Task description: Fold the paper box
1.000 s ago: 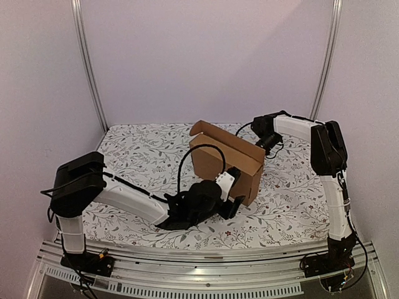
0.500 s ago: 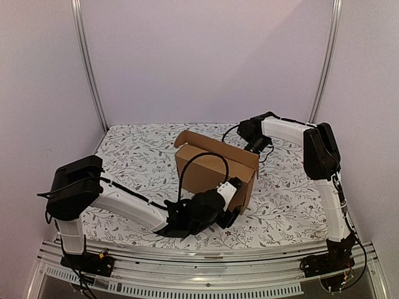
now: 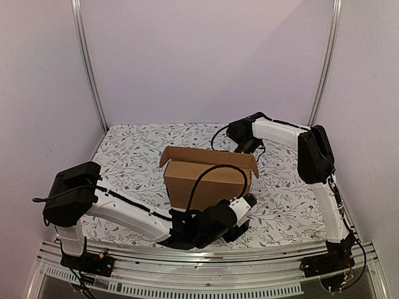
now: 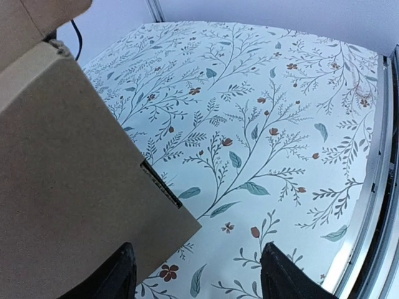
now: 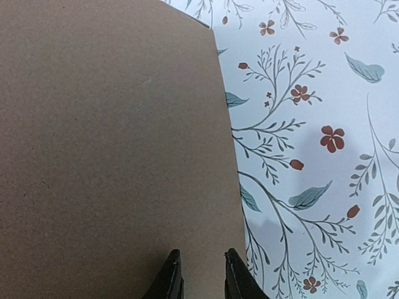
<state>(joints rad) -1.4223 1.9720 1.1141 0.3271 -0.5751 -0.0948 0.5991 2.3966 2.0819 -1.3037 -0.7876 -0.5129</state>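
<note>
The paper box stands mid-table, its long axis running left to right across my view, top open, with flaps spread at the rim. It is plain brown cardboard, with corrugation showing at a cut edge. My left end effector gapes wide at the box's near right bottom corner, gripping nothing. My right end effector is only narrowly parted, with nothing between its fingers, and points at a flat brown panel of the box.

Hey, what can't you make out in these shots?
Paper box interior: top view, near wall hides it.
Right gripper grip on the cardboard: right wrist view, bottom edge cuts the fingers; box hides it from above.
Left gripper fingers: top view, its own body partly covers them.
</note>
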